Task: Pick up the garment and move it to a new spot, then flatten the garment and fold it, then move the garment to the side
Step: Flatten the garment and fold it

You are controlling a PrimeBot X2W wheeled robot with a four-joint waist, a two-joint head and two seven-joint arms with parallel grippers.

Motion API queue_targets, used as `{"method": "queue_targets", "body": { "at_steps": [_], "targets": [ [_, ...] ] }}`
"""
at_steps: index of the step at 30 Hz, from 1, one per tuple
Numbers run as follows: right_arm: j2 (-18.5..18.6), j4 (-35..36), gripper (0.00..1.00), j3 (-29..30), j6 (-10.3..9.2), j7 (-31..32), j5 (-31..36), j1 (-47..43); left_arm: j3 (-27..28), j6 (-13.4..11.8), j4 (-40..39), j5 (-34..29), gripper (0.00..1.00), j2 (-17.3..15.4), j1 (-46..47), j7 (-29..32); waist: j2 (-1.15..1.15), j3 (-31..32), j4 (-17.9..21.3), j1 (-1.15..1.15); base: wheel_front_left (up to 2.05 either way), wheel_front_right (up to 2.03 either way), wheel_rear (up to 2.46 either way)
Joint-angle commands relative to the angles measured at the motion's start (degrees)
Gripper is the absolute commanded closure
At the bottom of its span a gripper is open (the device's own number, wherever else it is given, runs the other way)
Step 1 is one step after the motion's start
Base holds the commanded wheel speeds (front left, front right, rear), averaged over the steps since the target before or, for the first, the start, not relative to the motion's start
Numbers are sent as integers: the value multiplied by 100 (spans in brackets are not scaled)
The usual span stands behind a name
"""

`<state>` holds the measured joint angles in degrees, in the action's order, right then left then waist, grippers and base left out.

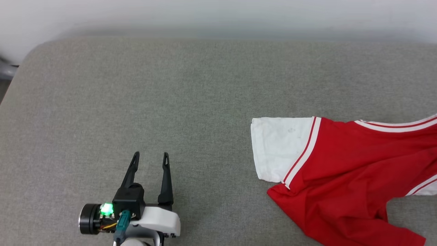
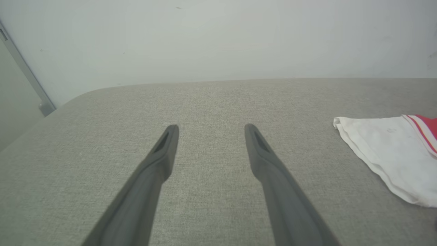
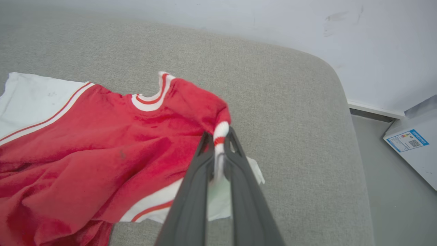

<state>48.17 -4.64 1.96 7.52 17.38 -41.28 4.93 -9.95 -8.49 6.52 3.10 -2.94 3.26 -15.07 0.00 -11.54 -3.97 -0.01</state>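
Right gripper clamps a thin pinch of striped trim on the garment, which sprawls across the lower right of our head frame; we judge so slight a bite may slip if cloth drags on the grey surface. Left gripper stands wide apart, lower left, holding nothing.

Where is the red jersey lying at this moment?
In the head view the jersey lies on the right of the grey surface, well apart from the open left gripper; the right gripper pinches its striped trim.
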Motion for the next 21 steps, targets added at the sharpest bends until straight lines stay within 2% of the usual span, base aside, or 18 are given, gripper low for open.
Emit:
{"method": "queue_targets", "body": {
  "at_steps": [1,6,10,15,21],
  "targets": [
    [-34,41,100,20,-6,30,58,135,-9,22,-18,-14,0,4,95,-15,0,-94,-67,1,0,0,0],
    [-237,-70,100,-192,-6,519,408,934,-110,33,-16,-2,0,6,313,-15,0,-414,-251,1,0,0,0],
    [-490,-477,100,-688,-6,761,750,1802,-173,7,-30,36,0,7,478,-15,0,-614,-379,1,0,0,0],
    [-985,-1438,100,-1390,-6,856,1054,2791,-218,-23,-41,60,0,8,618,-15,0,-794,-480,1,0,0,0],
    [-1410,-2616,100,-2235,-5,806,1138,3313,-269,-57,-33,97,0,9,697,-15,0,-889,-558,1,0,0,0]
  ]
}}
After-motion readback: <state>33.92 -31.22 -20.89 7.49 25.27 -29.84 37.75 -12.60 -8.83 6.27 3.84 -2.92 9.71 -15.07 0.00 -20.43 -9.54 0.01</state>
